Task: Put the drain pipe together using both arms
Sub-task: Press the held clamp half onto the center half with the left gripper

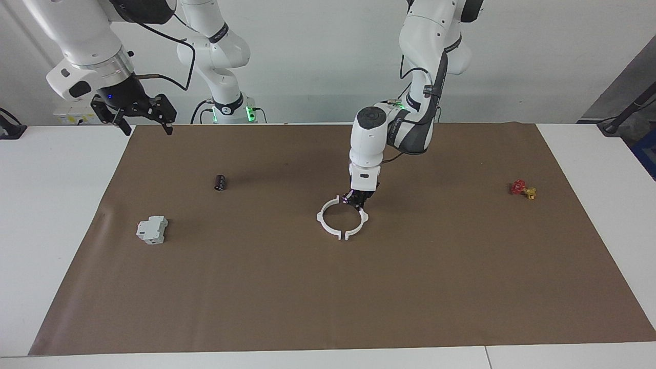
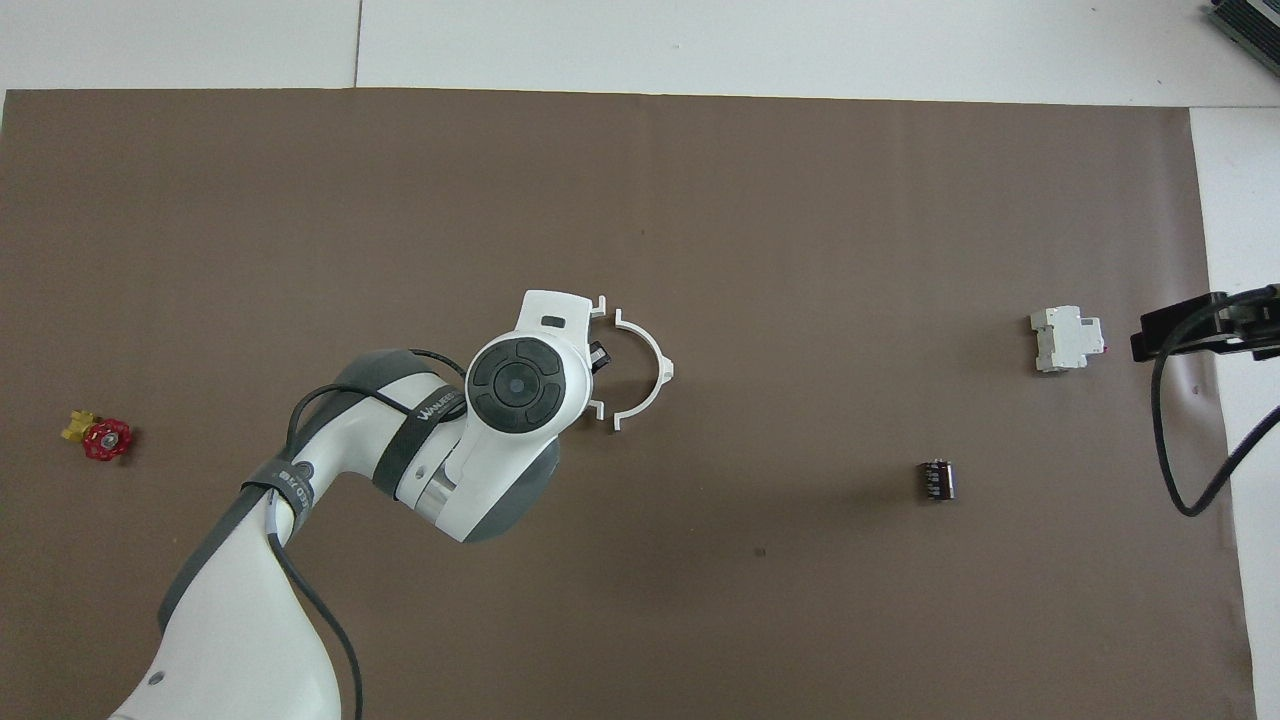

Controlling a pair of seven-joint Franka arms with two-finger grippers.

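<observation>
Drain pipe (image 1: 342, 219) parts lie on the brown mat (image 1: 328, 287), right under the left claw (image 1: 357, 201). They are two thin white half-rings with little tabs. They sit close and look like one ring, but small gaps show between their ends, so I think they are not snapped together yet.

The left claw is down low and pinched shut on the half-ring nearest its own arm. The other half-ring (image 2: 645, 372) lies free just beside it. The right claw (image 1: 138, 114) hangs up in the air, well apart from the ring, over the mat's edge at its own arm's end. Its fingers are spread wide and hold nothing. That arm waits.

What is left, I guess, is to push the two halves tight so the gaps close. The right claw may need to come and help.

From across the table you can see the claw tips meet the ring. From above, the left arm's round wrist (image 2: 517, 383) hides that half, but the gaps are easy to see there.
</observation>
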